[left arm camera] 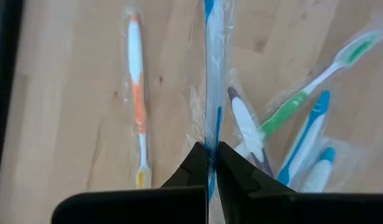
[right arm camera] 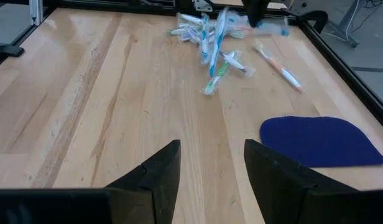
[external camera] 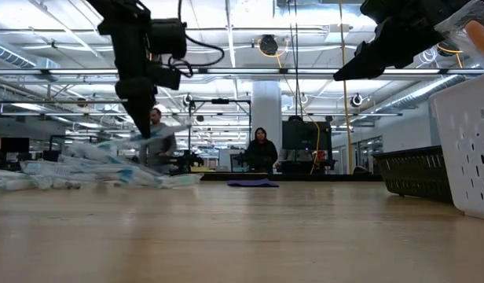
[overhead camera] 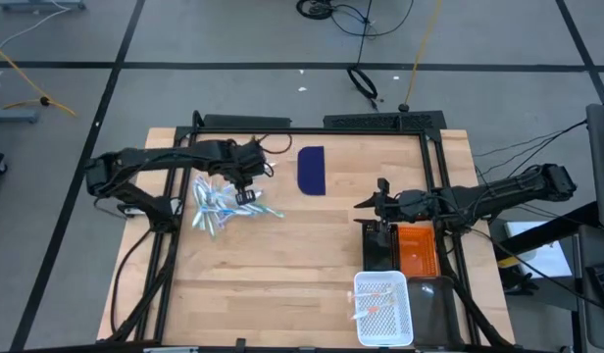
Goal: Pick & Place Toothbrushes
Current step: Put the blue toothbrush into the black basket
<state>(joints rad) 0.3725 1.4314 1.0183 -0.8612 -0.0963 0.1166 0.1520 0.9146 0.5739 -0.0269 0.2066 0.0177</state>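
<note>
A blue-and-white wrapped toothbrush is clamped between the closed fingers of the left gripper, lifted just above the heap of toothbrushes lying directly beneath and beside it. An orange toothbrush is seen apart from the heap, near the gripper. The right gripper is held with fingers apart, well away from the heap, above the black basket and beside the white basket

Centre and lower left of the table is bare wood, free for me to pass. Toothbrush pile blocks upper left, blue mat upper centre. Black basket, orange bin and white basket crowd the lower right.
</note>
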